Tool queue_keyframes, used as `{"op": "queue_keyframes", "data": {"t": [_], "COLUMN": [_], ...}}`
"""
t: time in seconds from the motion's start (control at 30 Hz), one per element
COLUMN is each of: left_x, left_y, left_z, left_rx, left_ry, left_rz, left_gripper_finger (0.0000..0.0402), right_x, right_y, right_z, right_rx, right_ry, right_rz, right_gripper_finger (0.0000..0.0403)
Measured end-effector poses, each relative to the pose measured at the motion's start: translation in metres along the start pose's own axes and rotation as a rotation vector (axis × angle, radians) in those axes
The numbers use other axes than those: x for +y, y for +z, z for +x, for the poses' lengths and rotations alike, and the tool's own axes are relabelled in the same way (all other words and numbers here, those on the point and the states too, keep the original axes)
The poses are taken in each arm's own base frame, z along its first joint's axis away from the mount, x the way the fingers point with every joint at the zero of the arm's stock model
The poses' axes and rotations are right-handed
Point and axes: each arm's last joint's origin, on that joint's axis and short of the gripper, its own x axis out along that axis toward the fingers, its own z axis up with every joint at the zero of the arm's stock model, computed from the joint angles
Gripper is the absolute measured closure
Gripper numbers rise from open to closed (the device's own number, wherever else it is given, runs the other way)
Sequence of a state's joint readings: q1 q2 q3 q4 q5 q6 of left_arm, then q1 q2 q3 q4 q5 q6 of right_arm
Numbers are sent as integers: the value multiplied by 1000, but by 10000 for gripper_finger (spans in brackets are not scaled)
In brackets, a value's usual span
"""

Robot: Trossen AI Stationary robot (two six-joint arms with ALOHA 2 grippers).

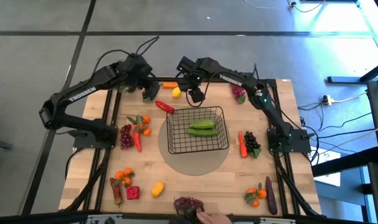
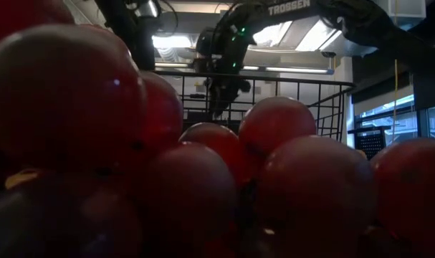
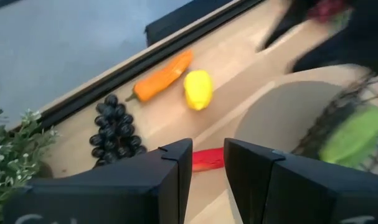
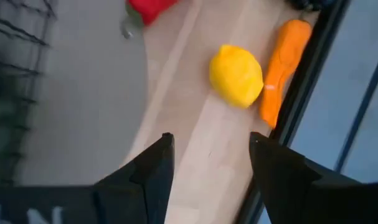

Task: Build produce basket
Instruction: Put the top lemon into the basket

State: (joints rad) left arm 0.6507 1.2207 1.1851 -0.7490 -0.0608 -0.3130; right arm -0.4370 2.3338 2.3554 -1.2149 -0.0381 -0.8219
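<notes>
Yellow lemon (image 4: 236,76) just beyond right gripper (image 4: 210,155) spread fingers, beside carrot (image 4: 284,62)

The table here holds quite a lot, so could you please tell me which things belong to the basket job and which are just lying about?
Belonging:
basket
green cucumbers inside it
lemon
carrot
red pepper
dark grapes

Lying about:
leafy plant
round mat under the basket
</notes>
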Motion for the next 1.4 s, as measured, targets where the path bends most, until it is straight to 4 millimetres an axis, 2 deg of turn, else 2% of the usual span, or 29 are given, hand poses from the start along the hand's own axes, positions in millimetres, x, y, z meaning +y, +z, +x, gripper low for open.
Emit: {"op": "queue_keyframes", "data": {"t": [0.17,0.33,0.47,0.6,0.73,0.9,1.4], "left_x": [3,-2,-9,-12,-11,-11,-13], "left_y": [2,6,9,8,2,-2,-4], "left_z": [30,62,88,112,130,142,146], "left_rx": [79,97,86,91,131,158,169], "left_ry": [3,-74,-131,-135,-115,-106,-102], "left_rz": [-14,-19,-12,-41,-59,-61,-80], "left_gripper_finger": [321,321,321,321,321,321,321], "right_x": [1,-3,-7,-12,-17,-24,-31], "right_y": [-12,-30,-46,-61,-73,-84,-81], "right_z": [-37,-73,-100,-118,-126,-127,-128], "right_rx": [-19,-46,-119,-163,-162,-158,-211], "right_ry": [42,59,99,102,87,75,19], "right_rz": [162,304,370,404,431,463,445], "right_gripper_finger": [209,209,209,209,209,209,209]}}
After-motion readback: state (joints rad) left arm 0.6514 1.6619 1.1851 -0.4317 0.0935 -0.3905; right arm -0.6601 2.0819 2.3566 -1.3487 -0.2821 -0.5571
